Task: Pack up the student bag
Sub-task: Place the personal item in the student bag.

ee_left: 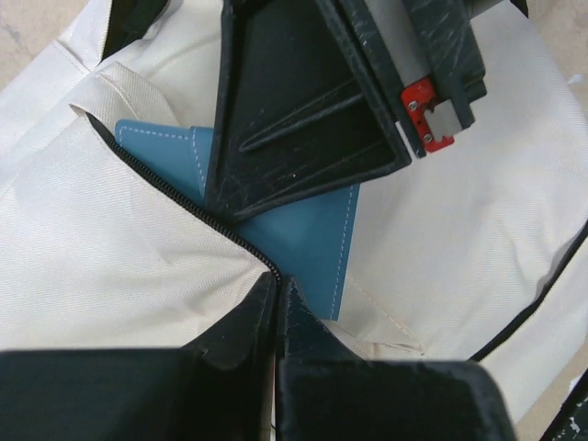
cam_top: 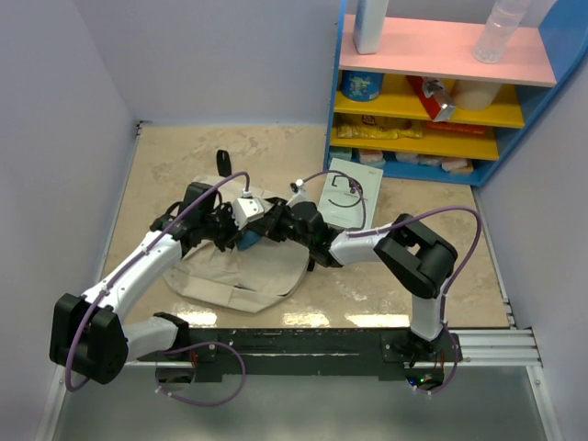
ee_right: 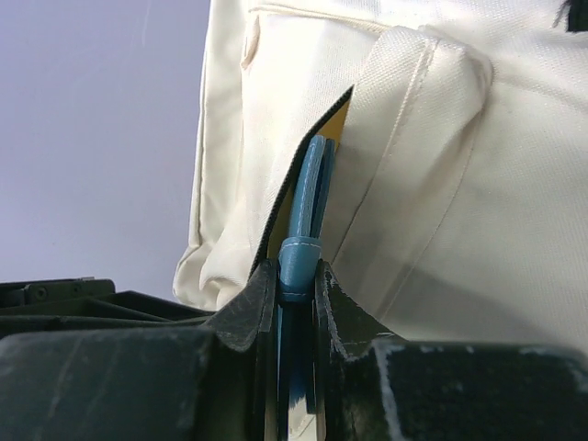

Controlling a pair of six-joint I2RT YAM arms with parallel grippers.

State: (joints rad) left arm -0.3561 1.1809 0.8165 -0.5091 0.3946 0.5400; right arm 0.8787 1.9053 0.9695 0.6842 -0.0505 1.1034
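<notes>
Saw right gripper clenched on thin blue book, jaws parted only by its thickness, book's far end poked into open slit of student bag. Found left gripper pinched tight on bag's black zipper edge, just beside book. Spotted bag slumped on tan table, left of middle, under both grippers; beige fabric, rumpled, pocket gaping.

On the beige marbled table lie the student bag and, just beside it, a pale flat book.
</notes>
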